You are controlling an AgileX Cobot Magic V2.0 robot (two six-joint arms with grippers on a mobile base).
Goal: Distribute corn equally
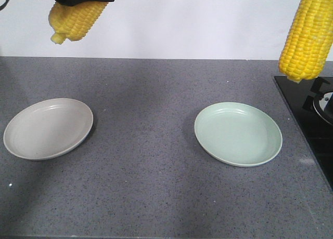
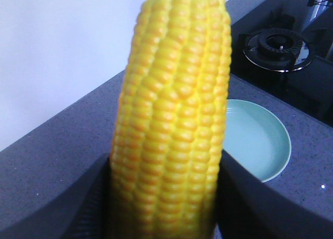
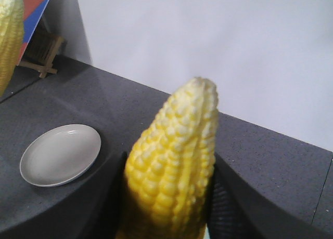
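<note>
Two corn cobs hang in the air above the grey counter. My left gripper (image 1: 78, 0) is shut on one corn (image 1: 77, 18) at the top left, above the beige plate (image 1: 48, 128). In the left wrist view that corn (image 2: 174, 119) fills the space between the dark fingers (image 2: 88, 208). The other corn (image 1: 307, 36) hangs at the top right, above the green plate (image 1: 238, 133), and its gripper is cut off by the frame edge. In the right wrist view my right gripper (image 3: 169, 197) is shut on this corn (image 3: 174, 161), whose pale tip points away. Both plates are empty.
A black stove top (image 1: 307, 109) lies at the counter's right edge, with a burner (image 2: 278, 47) on it. A white wall runs behind the counter. A small wooden stand (image 3: 44, 54) sits at the far left corner.
</note>
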